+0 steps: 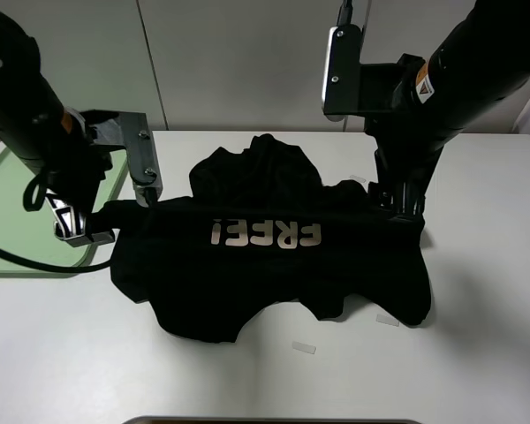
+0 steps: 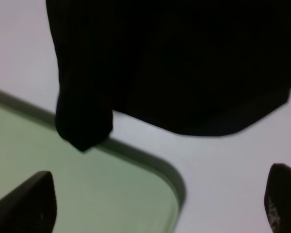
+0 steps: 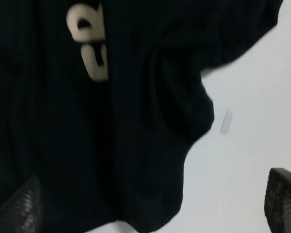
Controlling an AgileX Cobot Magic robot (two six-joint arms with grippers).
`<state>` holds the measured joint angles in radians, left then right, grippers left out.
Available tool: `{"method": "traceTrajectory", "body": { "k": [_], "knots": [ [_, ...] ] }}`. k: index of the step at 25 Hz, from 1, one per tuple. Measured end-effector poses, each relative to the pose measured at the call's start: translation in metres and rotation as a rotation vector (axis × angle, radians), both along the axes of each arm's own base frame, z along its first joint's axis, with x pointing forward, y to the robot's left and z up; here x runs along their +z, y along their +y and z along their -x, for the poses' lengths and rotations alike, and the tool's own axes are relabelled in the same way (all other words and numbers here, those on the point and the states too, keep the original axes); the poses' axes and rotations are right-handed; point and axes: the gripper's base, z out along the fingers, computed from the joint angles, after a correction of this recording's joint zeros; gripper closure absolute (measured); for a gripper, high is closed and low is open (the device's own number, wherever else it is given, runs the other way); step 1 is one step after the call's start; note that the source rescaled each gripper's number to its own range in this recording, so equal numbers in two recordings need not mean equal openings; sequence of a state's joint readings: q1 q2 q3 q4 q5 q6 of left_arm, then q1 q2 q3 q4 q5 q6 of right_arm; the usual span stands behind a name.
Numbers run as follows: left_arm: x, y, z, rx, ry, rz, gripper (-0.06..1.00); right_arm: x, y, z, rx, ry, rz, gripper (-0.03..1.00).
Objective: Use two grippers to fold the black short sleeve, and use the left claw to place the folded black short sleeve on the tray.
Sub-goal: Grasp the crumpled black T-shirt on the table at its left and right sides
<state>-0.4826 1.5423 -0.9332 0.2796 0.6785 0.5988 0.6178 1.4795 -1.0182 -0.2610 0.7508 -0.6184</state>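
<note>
black short sleeve (image 1: 274,256) lies rumpled on the white table (image 1: 486,353), beige letters up, left sleeve tip reaching the rim of the green tray (image 1: 4,221). open tabletop in front and rightward. left claw (image 2: 157,206) spread wide over the tray corner; right claw (image 3: 150,208) spread above the shirt's right edge.

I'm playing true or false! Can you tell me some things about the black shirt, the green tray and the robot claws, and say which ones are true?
1. The black short sleeve has pale letters on it. True.
2. The tray is red. False: it is light green.
3. The left claw is squeezing the shirt. False: its fingers stand wide apart with nothing between them.
4. In the high view, the tray is to the left of the shirt. True.
5. The shirt sits neatly folded in the tray. False: it lies spread and rumpled on the white table.
</note>
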Motion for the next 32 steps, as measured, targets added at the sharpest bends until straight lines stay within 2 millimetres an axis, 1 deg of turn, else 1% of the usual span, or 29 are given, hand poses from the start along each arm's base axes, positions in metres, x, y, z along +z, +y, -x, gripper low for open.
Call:
{"method": "traceTrajectory", "body": {
  "k": [7, 12, 18, 23, 32],
  "knots": [
    [-0.018, -0.012, -0.026, -0.072, 0.006, -0.013, 0.12, -0.022, -0.012, -0.021, -0.059, 0.043, 0.029, -0.03],
    [-0.029, -0.007, -0.042, -0.050, 0.006, -0.010, 0.12, -0.044, -0.015, -0.033, -0.063, 0.082, 0.060, -0.03],
    [-0.038, 0.004, -0.052, -0.058, 0.000, -0.013, 0.12, -0.069, -0.010, -0.042, -0.025, 0.110, 0.083, -0.03],
    [-0.048, 0.007, -0.060, -0.061, -0.014, -0.004, 0.12, -0.088, -0.007, -0.048, -0.001, 0.130, 0.106, -0.03],
    [-0.082, 0.005, -0.069, -0.147, 0.028, -0.036, 0.12, -0.103, -0.006, -0.052, 0.030, 0.136, 0.142, -0.03]
  ]
}}
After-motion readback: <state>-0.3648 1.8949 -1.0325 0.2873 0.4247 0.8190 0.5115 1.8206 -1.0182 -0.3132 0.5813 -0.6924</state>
